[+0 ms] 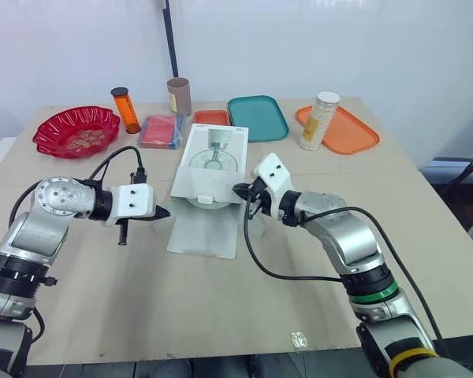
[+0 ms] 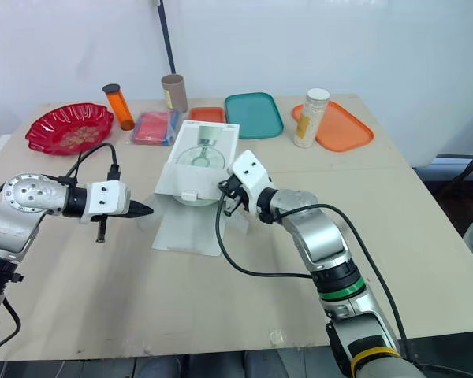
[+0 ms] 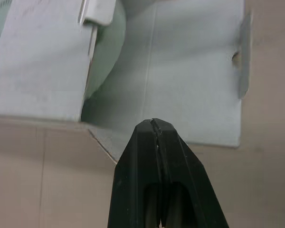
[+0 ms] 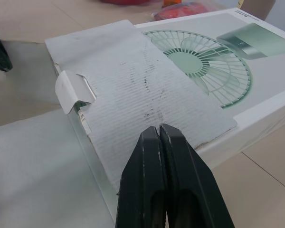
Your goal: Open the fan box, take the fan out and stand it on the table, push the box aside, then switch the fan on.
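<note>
The fan box (image 1: 213, 157) lies flat at the middle of the frame in the left eye view, its printed top facing up. Its mouth faces the lower edge of the frame and is already open. One long flap (image 1: 203, 230) is spread on the desk (image 1: 244, 315) in front of it. A corrugated flap (image 4: 147, 102) with a small tuck tab is folded back over the near half of the printed top. Inside the mouth, a pale green curve (image 3: 107, 61) is probably the fan, still in the box.

The left pincer (image 1: 164, 212) sits just left of the spread flap, clenched on nothing. The right pincer (image 1: 238, 190) is at the box's right near corner, also clenched and empty, its tip over the folded-back flap.

The step in hand looks to be drawing the fan out. To do it well, one pincer should release and pin the box, since light card is likely to slide along with the fan. The other should enter the mouth low and level, grip a firm rim rather than the grille, and pull straight toward the lower edge. The folded flap may spring back and needs watching.

A red dish (image 1: 76, 131) sits at upper left, and a teal tray (image 1: 258, 117) and an orange tray (image 1: 337, 130) at upper right, the teal one right beside the box's far right corner.
</note>
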